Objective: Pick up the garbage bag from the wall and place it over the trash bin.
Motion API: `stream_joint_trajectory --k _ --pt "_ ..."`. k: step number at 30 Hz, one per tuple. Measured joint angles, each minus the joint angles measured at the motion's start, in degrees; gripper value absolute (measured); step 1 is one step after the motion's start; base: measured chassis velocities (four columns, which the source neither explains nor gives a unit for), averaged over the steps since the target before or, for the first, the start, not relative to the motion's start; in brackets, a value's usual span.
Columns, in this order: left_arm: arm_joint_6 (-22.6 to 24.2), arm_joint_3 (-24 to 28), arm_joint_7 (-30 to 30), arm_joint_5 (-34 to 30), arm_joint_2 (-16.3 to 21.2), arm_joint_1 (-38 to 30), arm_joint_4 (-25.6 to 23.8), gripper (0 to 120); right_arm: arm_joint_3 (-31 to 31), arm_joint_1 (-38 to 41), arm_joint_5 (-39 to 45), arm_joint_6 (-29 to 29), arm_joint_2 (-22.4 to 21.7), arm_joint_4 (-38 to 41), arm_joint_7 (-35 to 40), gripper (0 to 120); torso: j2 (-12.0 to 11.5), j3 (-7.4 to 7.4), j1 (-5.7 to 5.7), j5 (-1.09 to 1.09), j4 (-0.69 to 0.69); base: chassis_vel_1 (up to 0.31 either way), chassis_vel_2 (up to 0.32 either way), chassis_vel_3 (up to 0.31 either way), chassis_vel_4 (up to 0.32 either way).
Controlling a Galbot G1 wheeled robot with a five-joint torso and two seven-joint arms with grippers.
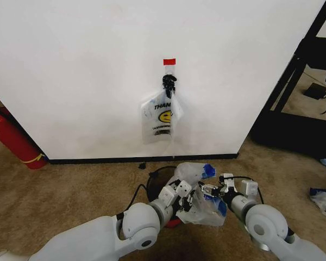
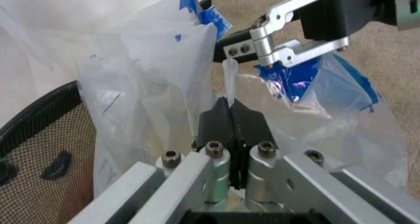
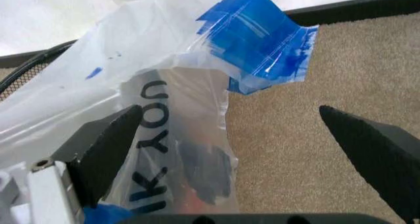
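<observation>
Pinched between the closed jaws of the left gripper (image 2: pixel 229 106), a thin strip of the garbage bag (image 1: pixel 198 193) is held over the trash bin (image 1: pixel 155 175) on the near carpet. Just to its right, the right gripper (image 3: pixel 229 130) is seen with jaws spread wide beside the bag's blue patch. Another smiley bag (image 1: pixel 160 117) is hung on the far wall (image 1: pixel 70 70).

Flat white "THANK YOU" smiley bag (image 1: pixel 162 117) hangs on the wall below a red tape strip (image 1: pixel 169 61); red fire extinguisher (image 1: pixel 11 138) w/ yellow band stands at far left on tan carpet (image 1: pixel 54 190); black frame/shelf unit (image 1: pixel 299 103) to the right, dark adapter w/ cable (image 1: pixel 316 90) behind it; crumpled plastic w/ blue bits (image 1: pixel 325 198) by right edge.
</observation>
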Motion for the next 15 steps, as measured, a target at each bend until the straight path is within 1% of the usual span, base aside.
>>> stream_joint_trajectory --k 7,15 --pt "-0.06 -0.04 0.21 -0.13 0.72 0.11 -0.59 0 -1.09 2.55 2.03 -1.32 -0.55 -1.42 -0.12 100 0.00 0.00 0.00 0.00 0.00 0.000 0.000 0.000 0.000" --pt "-0.22 -1.10 0.31 -0.14 1.54 0.95 -0.86 0 -4.07 7.20 4.99 -3.68 0.50 -3.34 -0.61 99 0.00 0.00 0.00 -0.01 0.00 0.000 0.000 0.000 0.000"
